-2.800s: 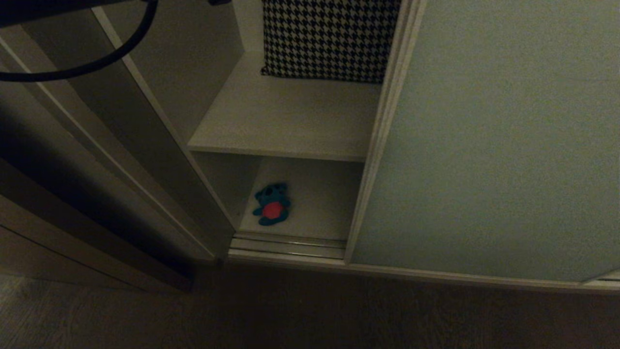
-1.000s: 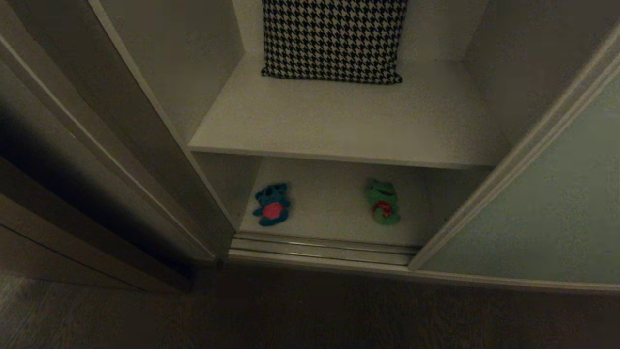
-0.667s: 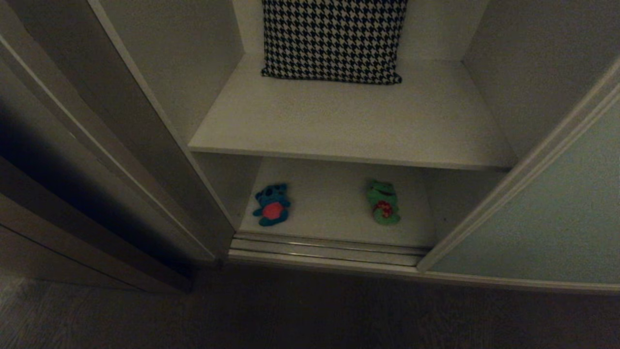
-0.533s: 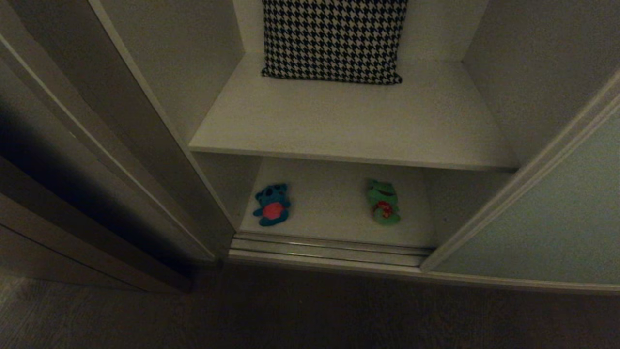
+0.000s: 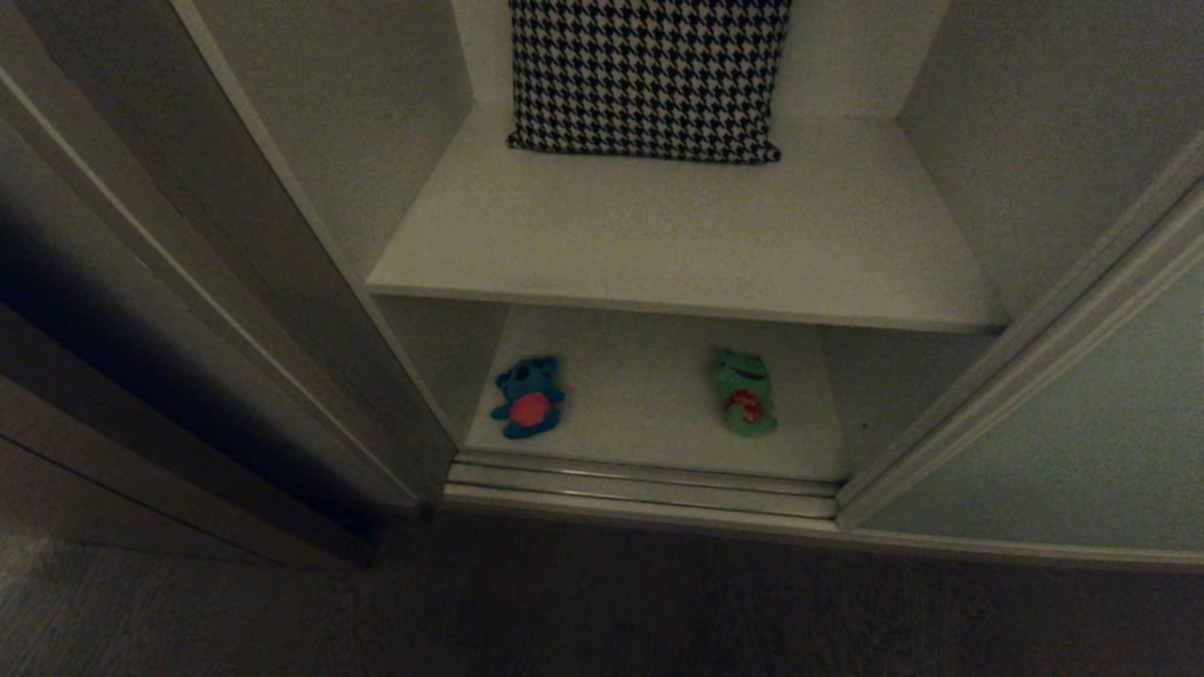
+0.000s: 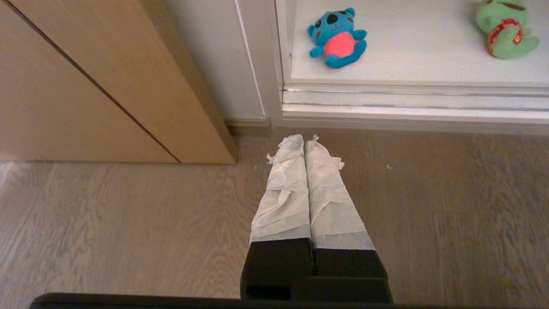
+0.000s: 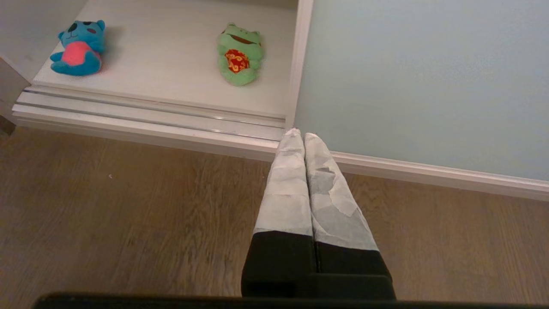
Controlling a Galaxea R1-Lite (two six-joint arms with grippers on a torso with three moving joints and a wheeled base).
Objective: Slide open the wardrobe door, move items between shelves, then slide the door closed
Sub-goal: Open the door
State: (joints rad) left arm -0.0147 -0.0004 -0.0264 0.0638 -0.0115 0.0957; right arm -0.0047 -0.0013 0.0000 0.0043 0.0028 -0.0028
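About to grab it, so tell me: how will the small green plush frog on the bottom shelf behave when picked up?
The green plush frog looks soft and stuffed, so probably light and squashy. Lying flat on the white bottom shelf, it shouldn't roll. Its fabric likely grips well.

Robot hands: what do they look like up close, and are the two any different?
Each hand is a pair of long, narrow fingers tapering to the tips, black at the base and wrapped in wrinkled white tape. The left hand has frayed tape at its tips; the right hand has a torn patch partway down one finger. No cables show.
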